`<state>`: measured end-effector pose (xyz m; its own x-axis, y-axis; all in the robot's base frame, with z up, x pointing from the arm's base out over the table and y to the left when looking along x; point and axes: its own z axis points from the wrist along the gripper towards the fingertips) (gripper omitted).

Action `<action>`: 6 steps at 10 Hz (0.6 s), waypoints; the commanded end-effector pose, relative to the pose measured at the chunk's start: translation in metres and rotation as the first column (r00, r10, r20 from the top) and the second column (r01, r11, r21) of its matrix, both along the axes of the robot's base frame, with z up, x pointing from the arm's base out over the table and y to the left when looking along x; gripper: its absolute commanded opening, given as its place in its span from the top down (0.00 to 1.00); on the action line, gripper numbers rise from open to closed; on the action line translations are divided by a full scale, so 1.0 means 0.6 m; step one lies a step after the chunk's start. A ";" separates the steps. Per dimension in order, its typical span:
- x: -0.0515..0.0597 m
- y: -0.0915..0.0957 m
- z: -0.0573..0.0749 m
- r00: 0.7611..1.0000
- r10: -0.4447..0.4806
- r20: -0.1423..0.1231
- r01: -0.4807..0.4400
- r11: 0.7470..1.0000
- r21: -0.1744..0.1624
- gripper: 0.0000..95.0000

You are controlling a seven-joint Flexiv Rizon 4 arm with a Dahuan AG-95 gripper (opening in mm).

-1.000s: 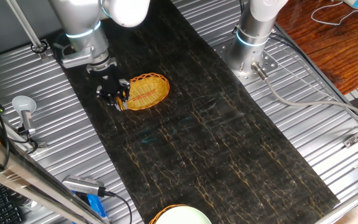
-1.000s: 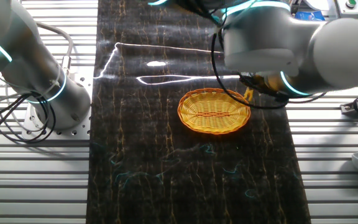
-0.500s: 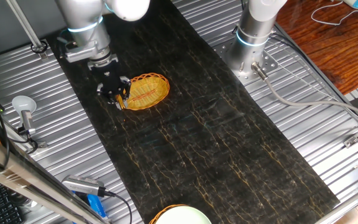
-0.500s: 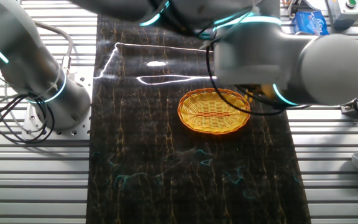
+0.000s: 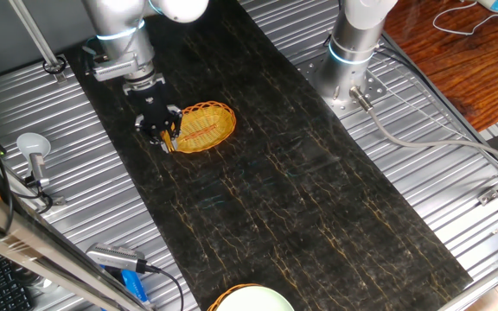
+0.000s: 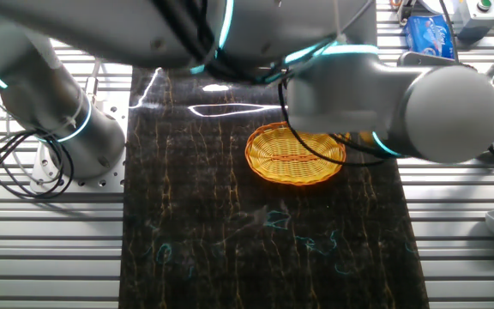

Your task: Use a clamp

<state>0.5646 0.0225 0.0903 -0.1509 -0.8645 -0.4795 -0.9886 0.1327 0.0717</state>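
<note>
Change: the arm is swinging further across the other fixed view, now hiding the gripper (image 5: pixel 164 136) there; the basket (image 5: pixel 201 127) is staying put.
Meaning: it is probably carrying the clamp (image 5: pixel 170 138) at the rim (judgement only).
Jaws: seemingly pinching something orange; not certain.
Clamp: at the basket's nine o'clock edge.
Count: one clamp; two baskets; one gripper.

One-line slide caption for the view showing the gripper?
Gripper at the woven basket's rim, a small orange clamp at its jaws.
</note>
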 end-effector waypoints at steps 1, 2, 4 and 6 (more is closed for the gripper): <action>0.000 0.001 0.001 1.000 0.008 0.011 -0.009 1.000 0.024 1.00; 0.000 0.001 0.001 1.000 0.014 0.015 -0.015 0.999 0.047 1.00; 0.000 0.000 0.001 0.999 0.031 0.034 -0.035 0.993 0.113 1.00; 0.000 0.000 0.001 0.998 0.046 0.049 -0.052 0.990 0.132 1.00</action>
<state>0.5649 0.0225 0.0914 -0.0928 -0.8005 -0.5921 -0.9956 0.0812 0.0463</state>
